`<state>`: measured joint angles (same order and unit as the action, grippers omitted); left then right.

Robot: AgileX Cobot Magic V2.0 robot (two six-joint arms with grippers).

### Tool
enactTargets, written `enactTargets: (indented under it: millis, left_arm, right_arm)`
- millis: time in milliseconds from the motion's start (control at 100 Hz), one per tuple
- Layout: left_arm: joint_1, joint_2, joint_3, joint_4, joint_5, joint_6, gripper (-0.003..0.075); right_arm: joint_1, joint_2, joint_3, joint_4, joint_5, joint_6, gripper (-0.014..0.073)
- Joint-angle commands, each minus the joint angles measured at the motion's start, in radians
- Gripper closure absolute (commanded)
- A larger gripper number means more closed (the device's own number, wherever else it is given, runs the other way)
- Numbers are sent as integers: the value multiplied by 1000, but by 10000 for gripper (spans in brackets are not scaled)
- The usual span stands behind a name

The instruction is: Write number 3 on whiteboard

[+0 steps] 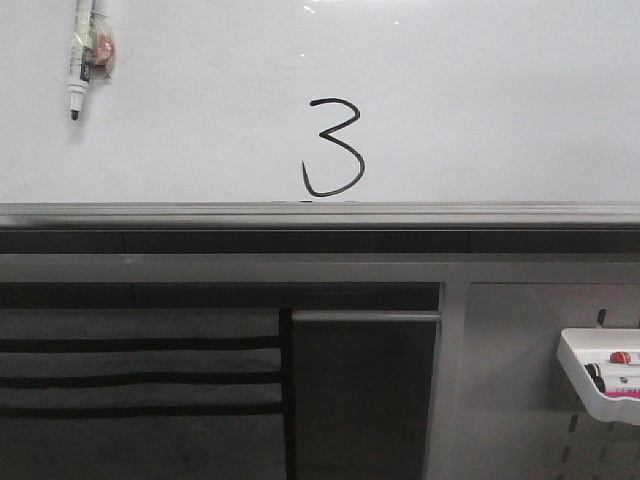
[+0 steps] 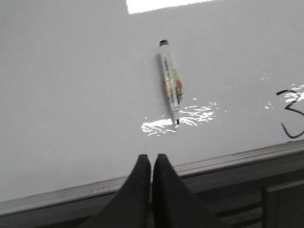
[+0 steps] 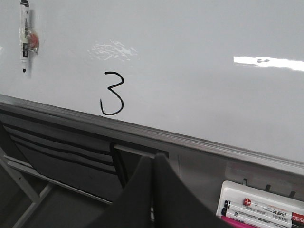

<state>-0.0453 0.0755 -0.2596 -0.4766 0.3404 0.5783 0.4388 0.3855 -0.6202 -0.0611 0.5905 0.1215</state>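
Observation:
A black hand-drawn number 3 (image 1: 333,148) sits low on the whiteboard (image 1: 480,110), just above its grey ledge (image 1: 320,214). It also shows in the right wrist view (image 3: 112,93) and partly in the left wrist view (image 2: 292,114). A black marker (image 1: 83,52) hangs on the board at the upper left, tip down, also in the left wrist view (image 2: 170,88) and the right wrist view (image 3: 25,34). My left gripper (image 2: 152,156) is shut and empty, below the marker near the ledge. My right gripper (image 3: 153,157) is shut and empty, below the ledge.
A white tray (image 1: 590,372) with markers hangs on the grey pegboard panel (image 1: 510,380) at the lower right, also in the right wrist view (image 3: 259,206). Dark slatted panels (image 1: 140,380) and a dark cabinet door (image 1: 362,400) lie below the board.

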Motion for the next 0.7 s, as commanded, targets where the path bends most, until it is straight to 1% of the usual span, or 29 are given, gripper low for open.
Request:
enactTargets:
  millis: [0,70,100,160,200,250,360,530,590,690]
  left_arm:
    - [17,-13,29,-27,-99,-12,738]
    - [17,-47,67,12,-114,-62,738]
    - [14,-68,84,51,-116,-108,738]
    - [10,-100,109,182,-121,-249,738]
    - [6,-115,125,240,-130,-337,738]
    - [6,-112,139,297,-152,-390,738]
    - [6,-112,176,352,-215,-402,738]
    - [6,-112,270,410,-452,-402,738]
    - [1,-112,266,441,-431,-402,738]
    - [-18,-112,268,489,-455,-415,738]
  right_arm:
    - [-5,3,-26,-16,-83,-10,668]
    - [-5,3,-26,-16,-83,-10,668]
    - [-5,3,-26,-16,-83,-10,668]
    - [-5,3,-26,-16,-83,-10,668]
    - [-5,3,-26,-16,-83,-10,668]
    - [-5,3,-26,-16,-83,-10,668]
    - [-5,3,-26,-16,-83,-10,668]
    - [-5,3,-26,-16,-83,-10,668]
    - [-5,3,-26,-16,-83,-10,668]
    - [-5,3,-26,-16,-83,-10,668]
